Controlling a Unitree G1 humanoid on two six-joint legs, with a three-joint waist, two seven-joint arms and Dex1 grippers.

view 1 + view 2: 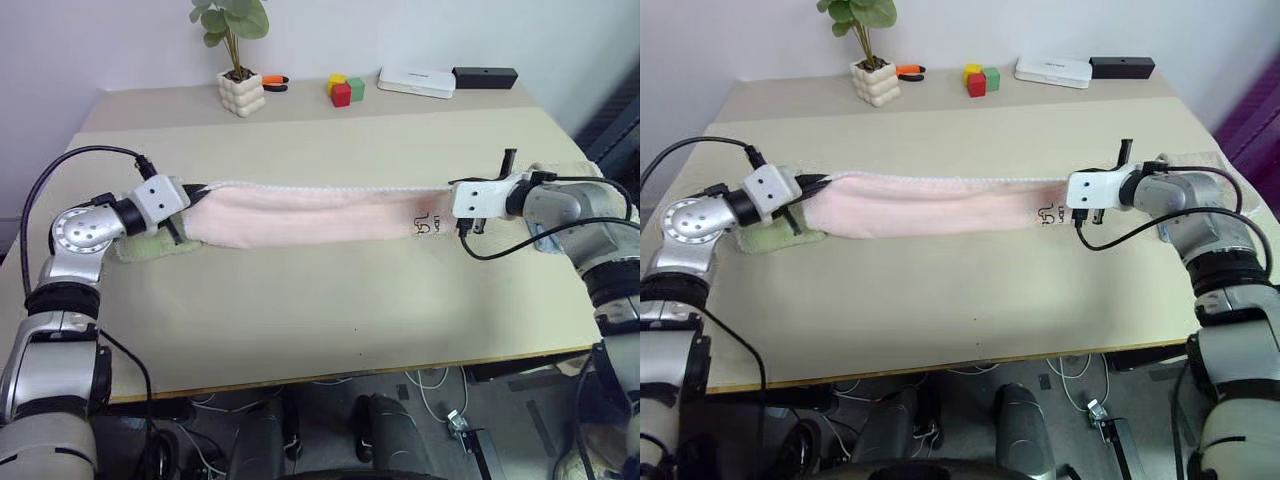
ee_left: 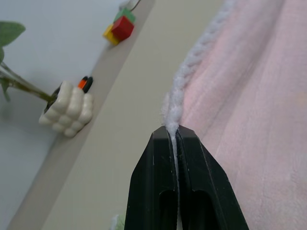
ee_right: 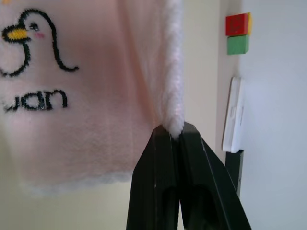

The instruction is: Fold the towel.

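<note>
The towel [image 1: 320, 218] hides part of the light green cloth [image 1: 148, 247], leaving parts of it in view around the left gripper [image 1: 200, 189]. In the right wrist view the stitched duck [image 3: 29, 40] and the lettering below it are cut off at the picture's edge. The small orange-and-black thing [image 1: 274, 83] behind the plant pot [image 1: 242, 93] is too small to identify, perhaps a tool handle.

Along the far edge of the worktop [image 1: 300, 300] I see a potted plant [image 1: 240, 80] in a knobbly white pot, with an orange-and-black tool [image 1: 274, 84] just beside it. Further right sit coloured blocks [image 1: 344, 89], a flat white box [image 1: 416, 81] and a black box [image 1: 485, 77]. A light green cloth [image 1: 150, 247] lies at the worktop's left side.
</note>
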